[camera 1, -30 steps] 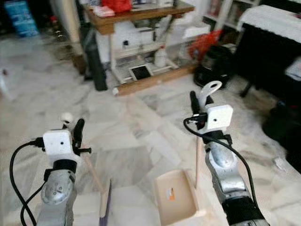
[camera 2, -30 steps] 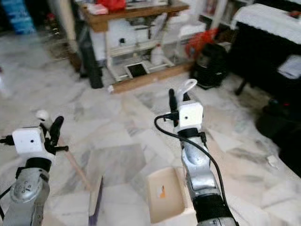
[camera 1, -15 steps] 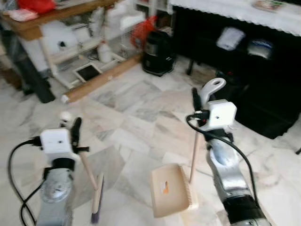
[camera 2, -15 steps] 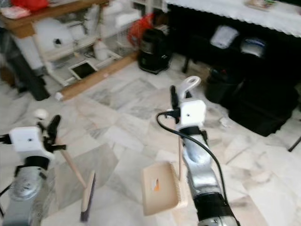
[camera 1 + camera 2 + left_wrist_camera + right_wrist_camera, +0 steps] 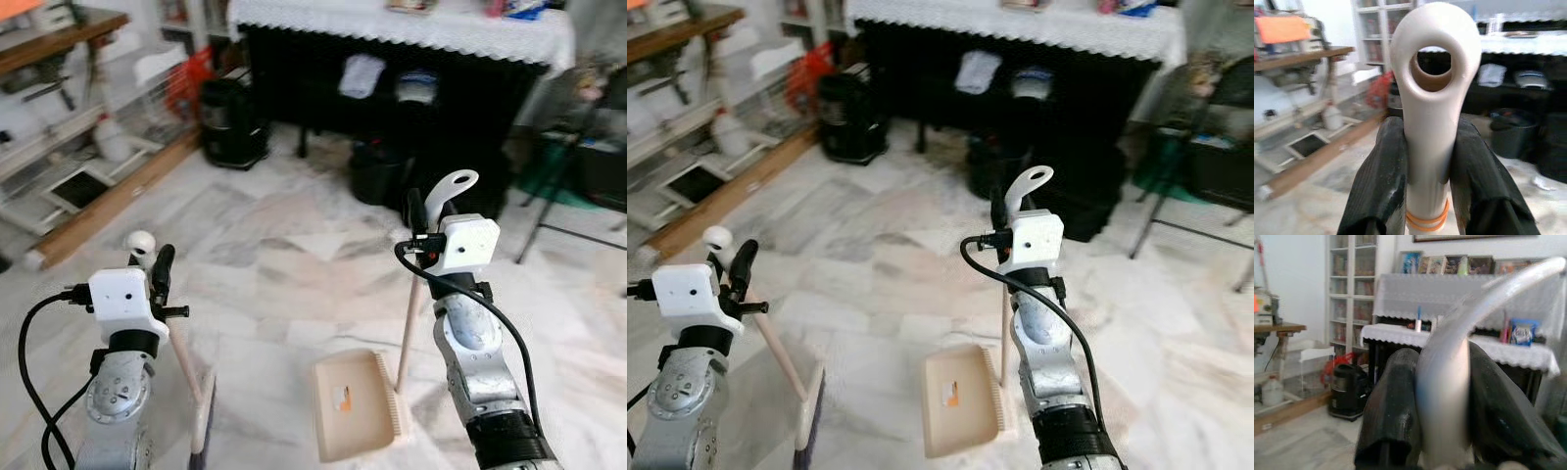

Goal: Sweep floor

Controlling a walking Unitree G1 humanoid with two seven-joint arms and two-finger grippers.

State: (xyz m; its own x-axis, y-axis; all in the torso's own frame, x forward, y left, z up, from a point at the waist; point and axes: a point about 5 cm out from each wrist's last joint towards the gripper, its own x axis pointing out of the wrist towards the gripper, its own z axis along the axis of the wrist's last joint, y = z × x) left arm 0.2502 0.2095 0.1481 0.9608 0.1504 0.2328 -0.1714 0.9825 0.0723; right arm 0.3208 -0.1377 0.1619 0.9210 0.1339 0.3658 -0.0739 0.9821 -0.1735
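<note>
My left gripper is shut on the white looped top of a wooden broom handle. The stick slants down to the broom head, which rests on the marble floor by my left side. My right gripper is shut on the white hooked handle of a beige dustpan. Its wooden stick stands nearly upright, and the pan lies flat on the floor between my two arms, about a hand's width right of the broom head.
A black piano under a white lace cloth stands ahead. Before it are a black bin and a dark bucket. A long wooden plank and a shelf lie at the left. A folding chair's legs stand at the right.
The whole view has swung right: the wooden table slid off to the left and the piano came in. Both grippers keep their hold; the dustpan now lies flatter.
</note>
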